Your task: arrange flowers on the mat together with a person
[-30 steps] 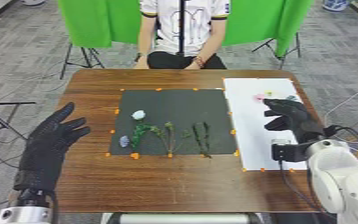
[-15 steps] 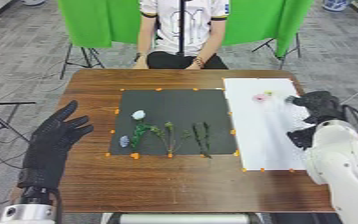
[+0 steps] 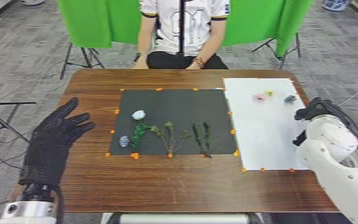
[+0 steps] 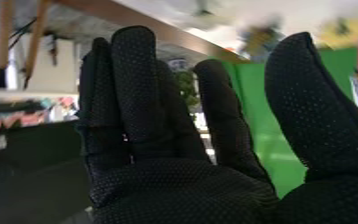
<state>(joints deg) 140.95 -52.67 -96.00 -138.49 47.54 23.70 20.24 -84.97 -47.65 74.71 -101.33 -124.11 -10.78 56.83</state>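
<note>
Near the left edge of the dark mat (image 3: 171,107) we have a white flower (image 3: 138,114), with a leafy green stem (image 3: 141,131) just on its near side and a blue-grey flower (image 3: 125,141) by the mat's near left corner. Thin stems (image 3: 170,137) lie along the mat's near edge, and to their right we see a dark green stem (image 3: 201,135). On the white sheet (image 3: 260,132), toward the tabletop's (image 3: 158,185) far right corner, we find a pink flower (image 3: 260,97), a yellow flower (image 3: 270,92) close by, and a grey-green flower (image 3: 290,99) nearer the sheet's right edge. Our right hand (image 3: 314,111) is at the tabletop's right edge; in the right wrist view its fingers (image 4: 138,95) are straight and partly spread, the thumb apart, pinching nothing. Our left hand (image 3: 55,137) is over the left edge, fingers loosely spread.
</note>
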